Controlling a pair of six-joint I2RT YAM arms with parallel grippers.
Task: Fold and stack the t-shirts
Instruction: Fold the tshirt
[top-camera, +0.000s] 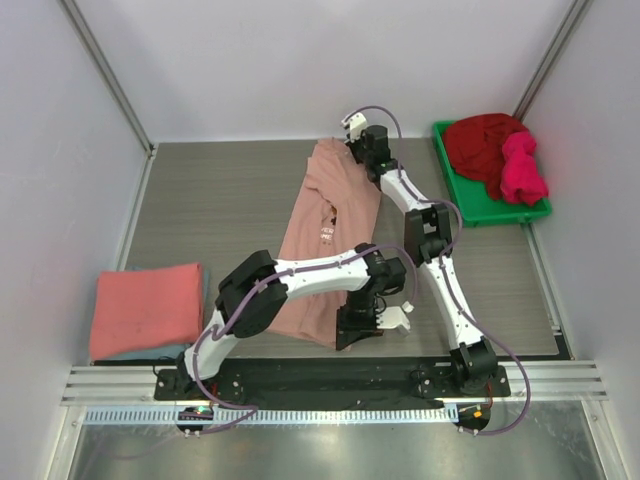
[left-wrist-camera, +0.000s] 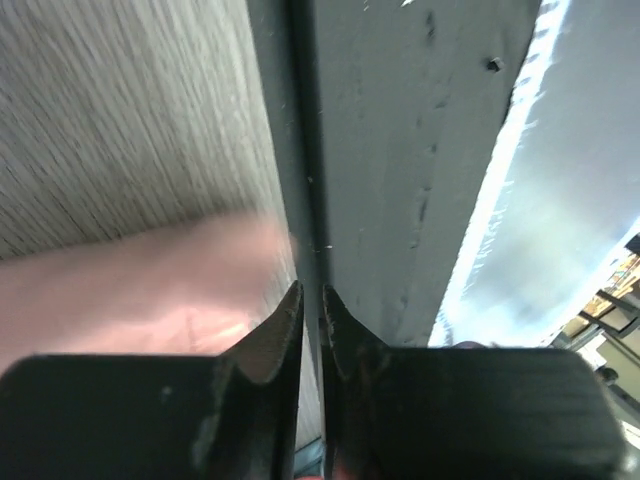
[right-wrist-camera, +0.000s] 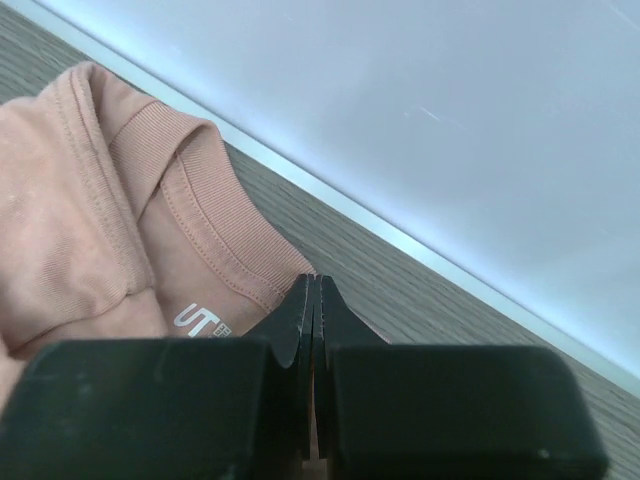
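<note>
A pale dusty-pink t-shirt (top-camera: 325, 230) lies folded into a long strip down the middle of the table. At its far end my right gripper (top-camera: 350, 140) is shut on the cloth beside the ribbed collar (right-wrist-camera: 200, 200). The pink fabric is pinched between its fingers, whose tips (right-wrist-camera: 313, 290) sit at the shirt's edge. My left gripper (top-camera: 348, 335) is at the near end by the hem, right at the table's front edge. Its jaws (left-wrist-camera: 312, 300) stand a narrow slit apart with nothing between the tips. The pink cloth (left-wrist-camera: 130, 290) lies just to their left.
A folded coral-red t-shirt (top-camera: 147, 308) lies at the near left. A green bin (top-camera: 450, 170) at the far right holds a dark red t-shirt (top-camera: 485, 145) and a magenta one (top-camera: 522, 170). White walls close in three sides. A black rail (top-camera: 300, 380) runs along the front.
</note>
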